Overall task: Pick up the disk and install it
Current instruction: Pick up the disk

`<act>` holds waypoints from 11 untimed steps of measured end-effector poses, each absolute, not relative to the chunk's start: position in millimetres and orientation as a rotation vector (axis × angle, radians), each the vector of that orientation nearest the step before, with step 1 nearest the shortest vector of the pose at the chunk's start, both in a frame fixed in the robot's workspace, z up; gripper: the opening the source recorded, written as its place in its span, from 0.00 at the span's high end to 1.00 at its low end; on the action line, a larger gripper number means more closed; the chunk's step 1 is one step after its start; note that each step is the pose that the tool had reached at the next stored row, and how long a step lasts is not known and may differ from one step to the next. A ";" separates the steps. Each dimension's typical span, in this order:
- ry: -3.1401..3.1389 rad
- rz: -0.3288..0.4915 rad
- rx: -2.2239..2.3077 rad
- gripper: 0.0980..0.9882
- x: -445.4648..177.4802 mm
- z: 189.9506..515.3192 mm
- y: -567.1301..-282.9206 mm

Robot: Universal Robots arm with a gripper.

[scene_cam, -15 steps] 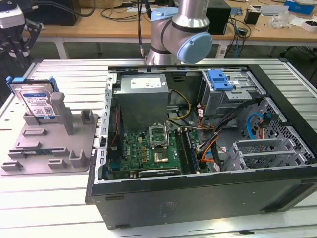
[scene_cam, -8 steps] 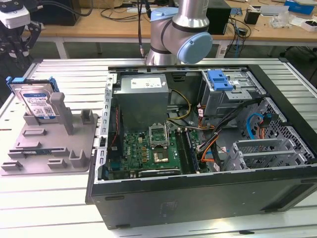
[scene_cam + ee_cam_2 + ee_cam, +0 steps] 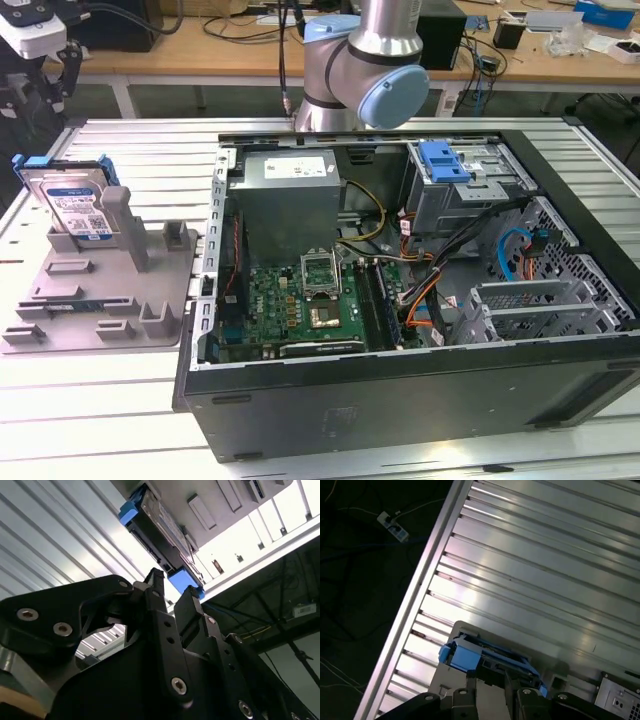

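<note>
The disk is a silver drive with a white-and-blue label and blue rails. It stands tilted on edge in a slot of the grey fixture at the exterior view's left. In both wrist views my gripper hangs a short way off the disk's upper edge, not touching it. Its two black fingers stand open with a narrow gap and nothing between them.
An open computer case lies on the slatted metal table, with the motherboard, cables and a drive cage holding a bare blue bracket. The arm's base rises behind the case. The table edge runs close to the fixture.
</note>
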State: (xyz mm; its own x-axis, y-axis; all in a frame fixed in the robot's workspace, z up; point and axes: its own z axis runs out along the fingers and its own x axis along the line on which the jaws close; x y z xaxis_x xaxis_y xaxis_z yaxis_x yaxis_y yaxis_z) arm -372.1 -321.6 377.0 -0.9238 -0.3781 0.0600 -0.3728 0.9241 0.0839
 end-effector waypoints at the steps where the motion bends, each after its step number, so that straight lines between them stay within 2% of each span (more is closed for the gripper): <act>1: -3.003 -0.109 0.598 0.70 -372.2 376.9 -321.6; 5: -2.983 -0.111 0.636 0.69 -372.8 376.4 -321.6; 6: -2.977 -0.112 0.650 0.62 -373.0 376.2 -321.6; 11: -2.952 -0.111 0.743 0.62 -374.1 374.7 -321.6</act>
State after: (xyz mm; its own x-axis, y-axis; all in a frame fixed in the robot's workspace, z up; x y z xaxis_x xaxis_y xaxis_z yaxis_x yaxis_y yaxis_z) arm -374.1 -321.6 374.7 -0.8768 -0.4752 0.0743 -0.4682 0.8786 0.0936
